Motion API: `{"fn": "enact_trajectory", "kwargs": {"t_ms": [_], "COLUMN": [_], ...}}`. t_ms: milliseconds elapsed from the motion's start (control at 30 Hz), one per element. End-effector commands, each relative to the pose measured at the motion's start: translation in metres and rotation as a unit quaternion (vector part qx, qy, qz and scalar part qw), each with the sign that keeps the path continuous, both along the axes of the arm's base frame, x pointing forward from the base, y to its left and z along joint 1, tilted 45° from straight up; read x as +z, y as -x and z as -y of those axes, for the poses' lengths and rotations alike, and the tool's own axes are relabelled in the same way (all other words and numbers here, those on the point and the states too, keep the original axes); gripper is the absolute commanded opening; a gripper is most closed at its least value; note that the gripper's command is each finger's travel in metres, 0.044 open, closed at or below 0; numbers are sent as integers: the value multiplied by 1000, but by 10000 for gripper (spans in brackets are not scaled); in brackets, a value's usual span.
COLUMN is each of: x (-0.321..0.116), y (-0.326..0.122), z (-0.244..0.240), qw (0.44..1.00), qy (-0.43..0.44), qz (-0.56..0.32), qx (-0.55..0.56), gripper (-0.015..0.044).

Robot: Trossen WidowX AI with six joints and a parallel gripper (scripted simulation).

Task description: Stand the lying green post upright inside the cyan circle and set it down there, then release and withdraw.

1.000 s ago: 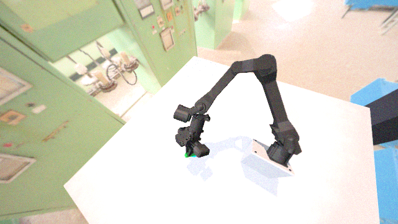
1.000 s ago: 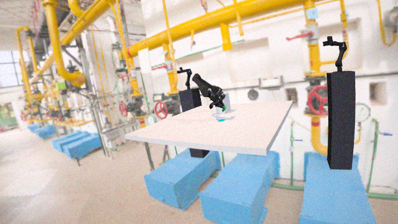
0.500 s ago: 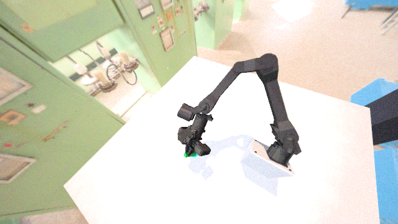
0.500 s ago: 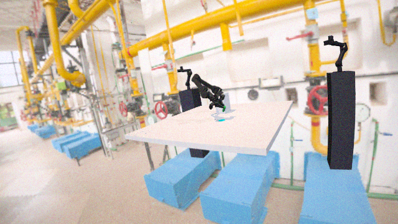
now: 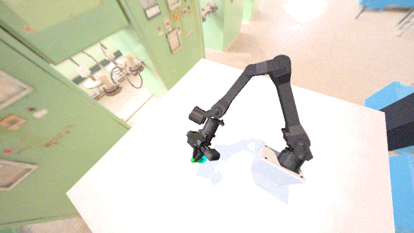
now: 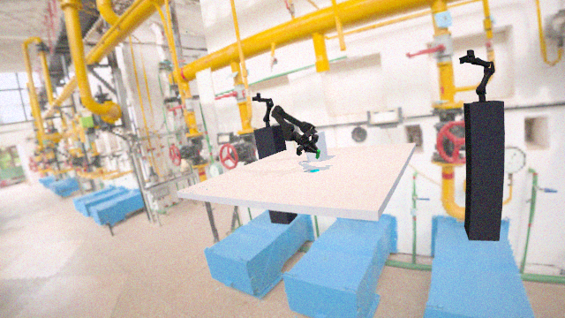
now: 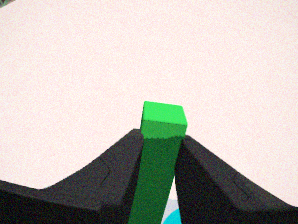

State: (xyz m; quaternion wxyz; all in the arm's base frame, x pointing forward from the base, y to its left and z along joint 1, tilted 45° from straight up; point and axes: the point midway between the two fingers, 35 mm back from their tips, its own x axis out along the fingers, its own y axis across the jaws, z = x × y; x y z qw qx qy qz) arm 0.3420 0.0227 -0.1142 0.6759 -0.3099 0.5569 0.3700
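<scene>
Gripper fingers (image 5: 196,157) (image 6: 316,147) are clenched on the green post (image 5: 193,160) (image 6: 318,154) (image 7: 163,129), one dark finger pressing each side of it. In the wrist view, the post's bright end sticks out a little past the fingertips, while its shaded length runs back between them toward the near edge. In the exterior view, the post hangs below the gripper, held up off the white table (image 5: 145,194) (image 6: 274,190), and the cyan circle (image 5: 204,159) (image 6: 313,170) (image 7: 173,218) lies on the tabletop lower in that view, apart from the post. From the top, green shows just left of the cyan, with the gripper covering part of both. The wrist view catches only a piece of the circle at its near edge, right of the post. Whether the post is quite upright cannot be told.

The black arm (image 5: 288,100) (image 6: 289,121) bends high over the table, its base mounted on a pale plate (image 5: 266,149) on the right in the top view. Bluish shadow (image 5: 226,149) falls on the tabletop between that plate and the gripper. A tall black column (image 6: 484,177) stands at the right in the exterior view, with a small dark arm (image 6: 487,77) on top.
</scene>
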Motion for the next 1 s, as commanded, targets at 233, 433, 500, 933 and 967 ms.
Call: {"fn": "enact_trajectory", "kwargs": {"t_ms": [233, 433, 500, 933, 967], "x": [3, 6, 7, 13, 14], "y": [2, 2, 2, 2, 2], "z": [0, 1, 1, 2, 2], "qw": [999, 998, 997, 992, 992], "qy": [-32, -48, -53, -84, -86], "qz": [26, 42, 47, 85, 88], "qx": [12, 18, 20, 33, 35], "gripper": [23, 23, 23, 23, 23]}}
